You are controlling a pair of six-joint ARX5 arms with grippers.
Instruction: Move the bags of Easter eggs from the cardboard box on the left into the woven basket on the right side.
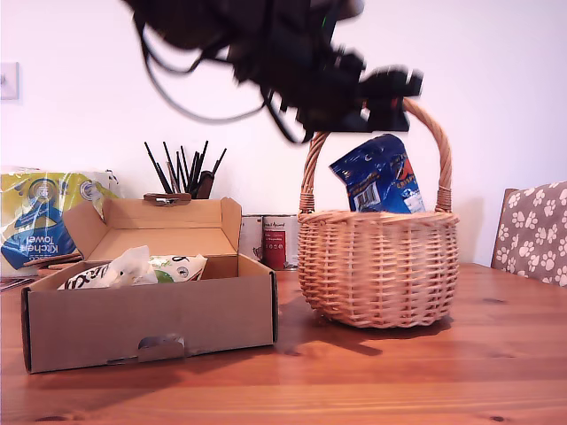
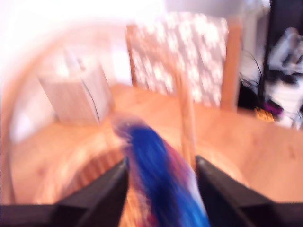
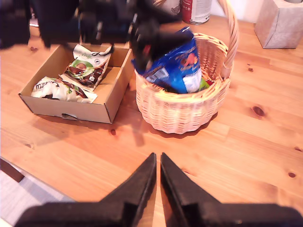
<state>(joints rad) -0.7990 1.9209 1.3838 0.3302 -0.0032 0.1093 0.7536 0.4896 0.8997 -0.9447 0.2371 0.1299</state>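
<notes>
Step in hand: you are delivering the dark blue bag (image 1: 379, 173) into the woven basket (image 1: 379, 266); by my judgement this is the gripping stage.

My first gripper (image 1: 376, 124): its jaws stand either side of the blue bag's upper end in the blurred first wrist view, and the bag sits beneath it in the exterior view. I read it as part open around the bag, not yet gripping it.

My second gripper (image 3: 157, 163): jaws together, nothing between them, held above bare table (image 3: 246, 156), well apart from the work.

Blue bag position: tilted, lower half inside the basket rim, upper half under the handle arch, in the exterior view.

Remaining bags: the white-grey bag (image 3: 57, 88) and the green-and-white bag (image 3: 87, 68) lie in the cardboard box (image 1: 151, 314), at 9 o'clock of the basket in the exterior view. A trace of green shows inside the basket; what it is cannot be told.

Progress: judged about a third done.

Next move: you should close the first gripper's jaws on the bag, settle it in the basket and let go, lift clear without catching the handle, then travel toward 9 o'clock to the box.
</notes>
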